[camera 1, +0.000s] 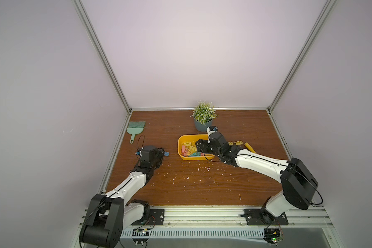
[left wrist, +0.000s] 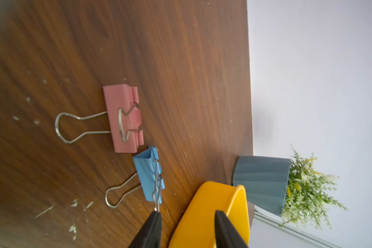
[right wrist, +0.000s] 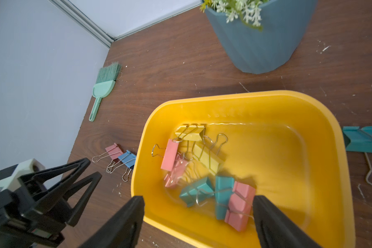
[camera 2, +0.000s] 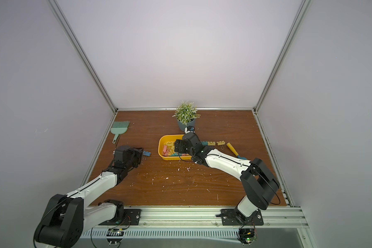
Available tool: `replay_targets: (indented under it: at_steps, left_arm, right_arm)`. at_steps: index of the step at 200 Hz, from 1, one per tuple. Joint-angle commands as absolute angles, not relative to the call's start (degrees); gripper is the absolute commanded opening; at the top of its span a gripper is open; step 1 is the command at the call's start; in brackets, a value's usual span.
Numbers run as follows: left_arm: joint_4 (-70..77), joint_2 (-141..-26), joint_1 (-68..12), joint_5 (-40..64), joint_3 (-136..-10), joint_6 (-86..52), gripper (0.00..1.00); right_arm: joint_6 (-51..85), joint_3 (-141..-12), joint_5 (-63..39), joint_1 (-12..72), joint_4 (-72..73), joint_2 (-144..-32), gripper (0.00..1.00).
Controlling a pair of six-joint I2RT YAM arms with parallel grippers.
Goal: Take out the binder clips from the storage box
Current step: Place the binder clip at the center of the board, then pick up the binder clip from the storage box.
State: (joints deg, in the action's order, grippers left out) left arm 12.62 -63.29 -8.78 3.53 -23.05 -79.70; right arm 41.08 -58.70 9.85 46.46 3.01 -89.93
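Lying just beside left end effector (left wrist: 187, 212): blue binder clip (left wrist: 148, 176)

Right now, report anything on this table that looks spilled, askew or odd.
White flecks are scattered over the wooden table on the near side of the storage box, like spilled crumbs or scrapings. Inside the box, the binder clips lie in a jumbled heap with wire handles interlocked. Nothing looks broken.
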Motion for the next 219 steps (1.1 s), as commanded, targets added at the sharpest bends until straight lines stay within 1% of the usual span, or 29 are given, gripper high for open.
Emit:
replay_targets:
  at_steps: [1,8,17,33,40,43,60,74,87,102,118,144,155,163,189,203,219]
  left_arm:
    - [8.5,-60.6,-8.1,2.4,-26.8,-70.3,0.56]
    - [8.7,-60.3,-8.1,2.9,-27.9,-67.1,0.6]
    - [7.7,-60.4,-8.1,3.2,-29.9,-63.3,0.68]
    - [9.6,-61.1,-8.0,5.2,-32.2,-55.3,0.87]
    - [9.5,-61.4,-7.9,5.3,-33.1,-52.6,0.98]
    - [9.1,-61.4,-7.9,5.1,-33.5,-51.6,1.0]
    - [8.3,-61.1,-7.9,3.9,-35.2,-46.3,1.0]
    - [7.3,-60.1,-7.8,1.7,-35.9,-44.5,1.0]
    - [8.8,-58.6,-7.3,3.5,-35.5,-40.4,1.0]
    - [14.1,-57.4,-6.6,10.9,-34.2,-37.2,1.0]
    - [20.2,-57.9,-6.6,19.4,-33.3,-39.2,1.0]
    - [26.3,-65.3,-7.3,32.0,-34.9,-43.0,1.0]
    - [23.4,-69.3,-9.1,34.7,-37.6,-41.8,0.95]
    - [20.0,-71.9,-11.5,35.2,-40.0,-39.5,0.94]
    - [7.1,-79.0,-20.5,30.4,-48.7,-30.6,0.87]
    - [3.2,-82.4,-24.1,28.5,-52.6,-27.9,0.82]
    - [-1.3,-86.7,-27.3,28.2,-56.9,-25.7,0.77]
  right_arm:
    - [39.3,-57.3,12.6,46.7,5.2,-85.7,0.87]
    - [39.0,-56.7,12.9,46.7,5.8,-85.1,0.87]
    - [38.9,-56.0,13.5,46.7,6.4,-84.5,0.87]
    - [38.8,-55.2,15.0,46.6,6.4,-83.7,0.87]
    - [38.7,-55.2,15.5,46.5,6.2,-83.6,0.87]
    - [38.7,-55.1,15.6,46.5,6.1,-83.4,0.87]
    - [38.3,-55.2,15.8,46.3,6.1,-83.2,0.88]
    - [38.1,-55.2,15.8,46.3,6.1,-83.1,0.88]
    - [38.1,-55.2,15.7,46.0,6.0,-83.1,0.88]
    - [37.9,-55.2,15.6,45.7,5.8,-83.2,0.88]
    - [37.8,-55.5,15.2,45.3,5.1,-83.6,0.89]
    - [38.2,-55.3,15.2,44.5,4.4,-83.7,0.9]
    - [38.4,-55.0,14.8,43.9,4.7,-83.7,0.9]
    - [38.5,-54.9,14.5,43.5,4.5,-83.8,0.9]
    - [39.5,-54.8,14.6,41.6,1.7,-83.4,0.91]
    - [41.7,-53.7,15.9,40.4,0.4,-82.4,0.92]
    - [42.6,-50.7,14.0,38.6,2.6,-80.7,0.91]
